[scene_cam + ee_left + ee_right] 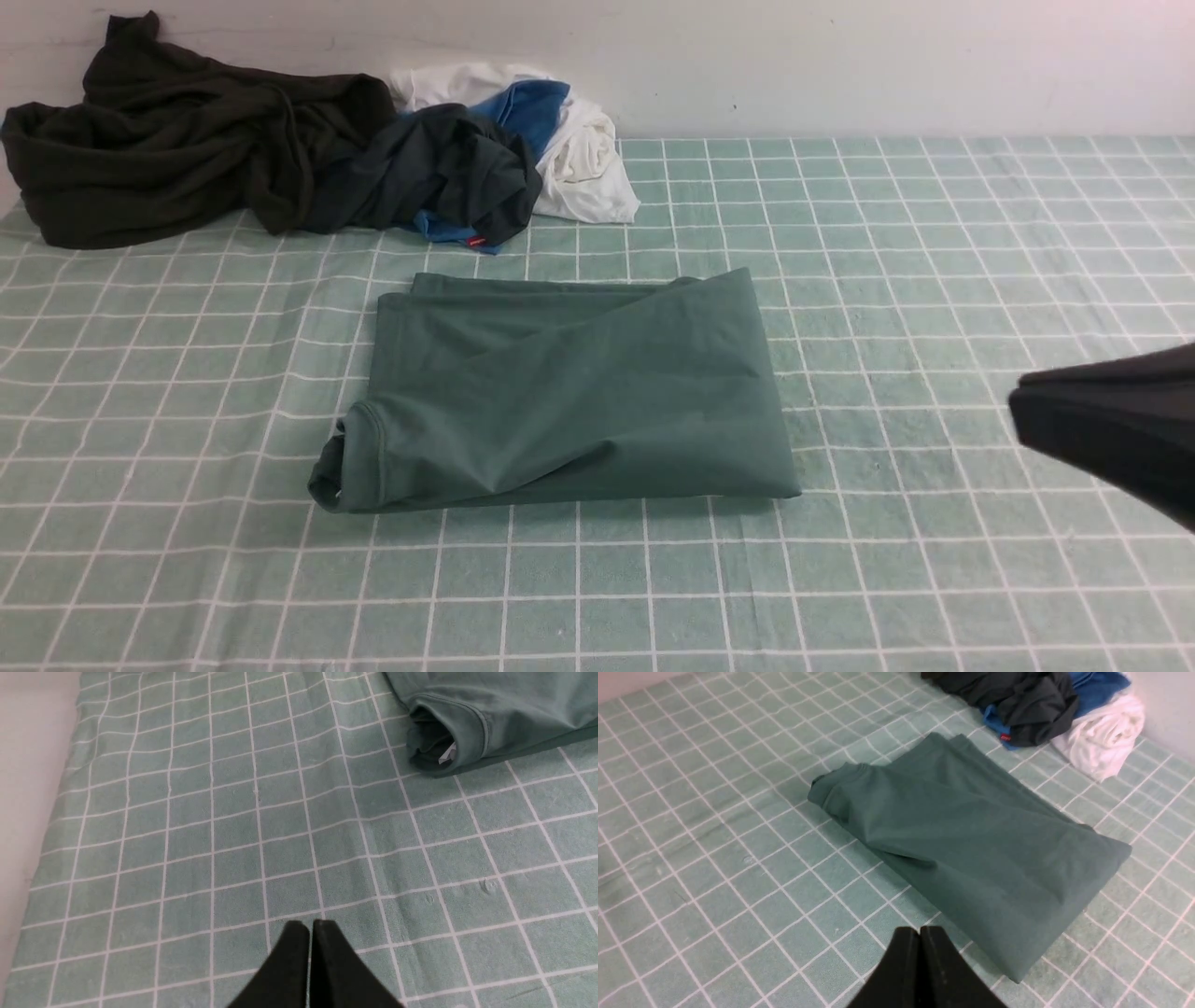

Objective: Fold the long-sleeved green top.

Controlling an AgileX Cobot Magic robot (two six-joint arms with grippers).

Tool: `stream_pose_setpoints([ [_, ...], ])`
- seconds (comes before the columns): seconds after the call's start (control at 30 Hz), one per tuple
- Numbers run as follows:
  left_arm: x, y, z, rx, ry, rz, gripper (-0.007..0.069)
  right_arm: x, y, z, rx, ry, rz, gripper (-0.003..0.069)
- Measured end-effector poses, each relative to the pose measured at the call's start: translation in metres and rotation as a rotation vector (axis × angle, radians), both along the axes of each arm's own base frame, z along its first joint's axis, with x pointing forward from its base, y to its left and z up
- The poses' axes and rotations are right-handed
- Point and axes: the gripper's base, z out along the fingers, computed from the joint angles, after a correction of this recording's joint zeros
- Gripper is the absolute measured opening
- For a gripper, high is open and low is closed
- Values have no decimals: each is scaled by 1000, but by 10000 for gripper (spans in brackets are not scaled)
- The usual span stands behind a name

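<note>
The green long-sleeved top [579,392] is matt knit cloth, mostly smooth, ribbed along its neck. A matt cloth cover with slight wrinkles lies over the bench [887,579]. At the far left, the olive-black garment [187,140] looks soft and matt; the white cloth [588,168] beside the blue fabric [532,107] is crumpled.

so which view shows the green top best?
Front view: the whole top is in frame, unobstructed, neckline edge included. Right wrist also gets all of it, but at a slant. Left wrist catches only the neck end, plus a white tag inside.
</note>
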Motion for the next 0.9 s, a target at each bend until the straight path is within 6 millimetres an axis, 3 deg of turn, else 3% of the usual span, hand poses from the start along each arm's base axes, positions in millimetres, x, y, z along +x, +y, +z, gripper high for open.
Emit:
stream_pose_setpoints([
  [0.23,0,0,0,0,0,0,-3,-24,-21,-11,103,-5,-61,-14],
  [0.67,0,0,0,0,0,0,-3,-28,-28,-54,255,-150,-94,-14],
  [0.9,0,0,0,0,0,0,-3,-29,-47,-100,334,-334,-249,-14],
])
